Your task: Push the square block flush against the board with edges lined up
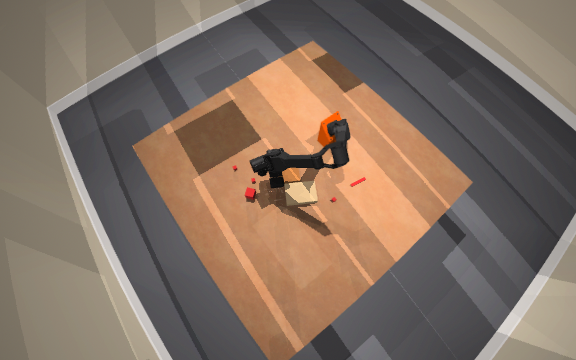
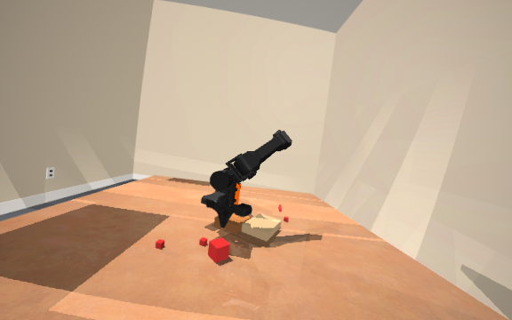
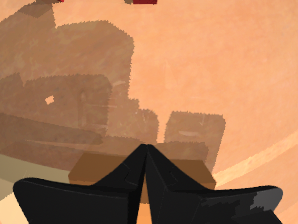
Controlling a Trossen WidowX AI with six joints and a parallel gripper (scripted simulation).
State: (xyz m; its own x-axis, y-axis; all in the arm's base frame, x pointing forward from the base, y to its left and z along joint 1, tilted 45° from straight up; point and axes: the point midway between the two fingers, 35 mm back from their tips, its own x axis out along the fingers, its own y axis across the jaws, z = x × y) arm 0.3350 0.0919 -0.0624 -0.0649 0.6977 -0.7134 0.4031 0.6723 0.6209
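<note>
The brown square block (image 1: 292, 175) (image 2: 234, 227) (image 3: 92, 169) lies flat, partly hidden by the arm and fingers. The cream board (image 1: 301, 194) (image 2: 260, 231) (image 3: 7, 209) lies flat close beside it, on the left in the wrist view. Any gap between them, and how their edges line up, cannot be told clearly. My gripper (image 1: 277, 184) (image 2: 223, 226) (image 3: 145, 149) is shut and empty, pointing down low at the block's side away from the arm's base. Whether the fingertips touch the block cannot be told.
A larger red cube (image 1: 250, 193) (image 2: 219, 250) lies beyond the gripper, with small red cubes (image 1: 235, 168) (image 1: 253, 180) nearby. Another small red cube (image 1: 333, 199) (image 2: 286, 219) and a red bar (image 1: 358, 182) (image 2: 280, 207) lie past the board. Shadows cross the floor.
</note>
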